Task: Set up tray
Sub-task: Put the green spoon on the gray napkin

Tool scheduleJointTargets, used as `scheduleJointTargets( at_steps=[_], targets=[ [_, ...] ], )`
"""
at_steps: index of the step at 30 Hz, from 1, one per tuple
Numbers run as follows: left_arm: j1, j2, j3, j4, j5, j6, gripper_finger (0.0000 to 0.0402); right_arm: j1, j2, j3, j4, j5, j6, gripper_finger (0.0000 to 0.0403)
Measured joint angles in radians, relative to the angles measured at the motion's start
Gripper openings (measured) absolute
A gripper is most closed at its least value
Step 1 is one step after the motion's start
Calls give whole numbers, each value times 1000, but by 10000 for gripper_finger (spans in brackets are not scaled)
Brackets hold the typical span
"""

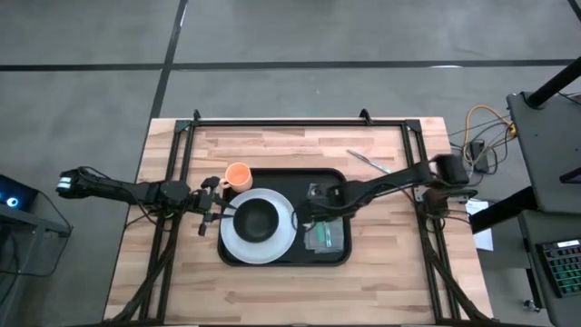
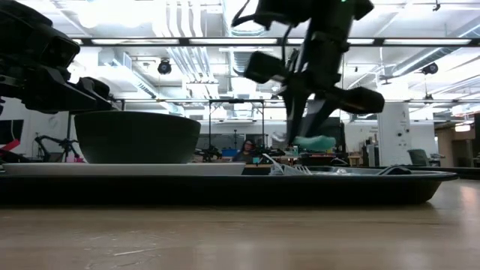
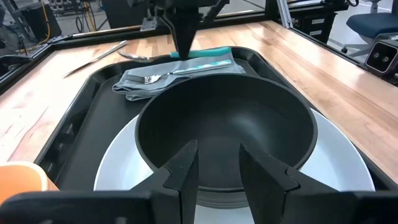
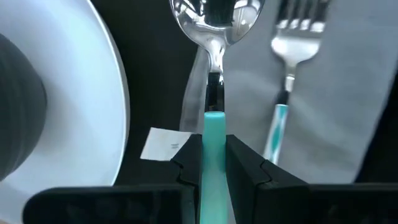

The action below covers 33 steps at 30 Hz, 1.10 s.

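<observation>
Above the large black rectangular tray (image 1: 286, 257), a teal-handled metal spoon (image 4: 214, 93) is pinched in the right claw (image 4: 214, 158); it should be lowered level beside the teal-handled fork (image 4: 283, 81). The left claw (image 3: 217, 163), parted, holds nothing.

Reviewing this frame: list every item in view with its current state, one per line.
tray: flat on table, loaded
white plate: on tray
black bowl: upright on plate, empty
napkin: on tray, under fork
fork: lying on napkin
spoon: held over the tray
right hand: shut on spoon's teal handle
left hand: open at bowl rim
orange cup: upright on tray
</observation>
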Motion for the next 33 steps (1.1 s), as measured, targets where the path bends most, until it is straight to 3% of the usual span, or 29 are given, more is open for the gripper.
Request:
scheduleJointTargets(
  at_steps=[14, 26, 33],
  targets=[
    [0, -1, 0, 0, 0, 0, 96, 6, 165, 102, -36, -60, 105, 39],
    [0, 0, 0, -1, 0, 0, 96, 6, 184, 103, -36, -66, 157, 36],
    [0, 0, 0, -1, 0, 0, 96, 6, 184, 103, -34, -66, 157, 76]
  ],
)
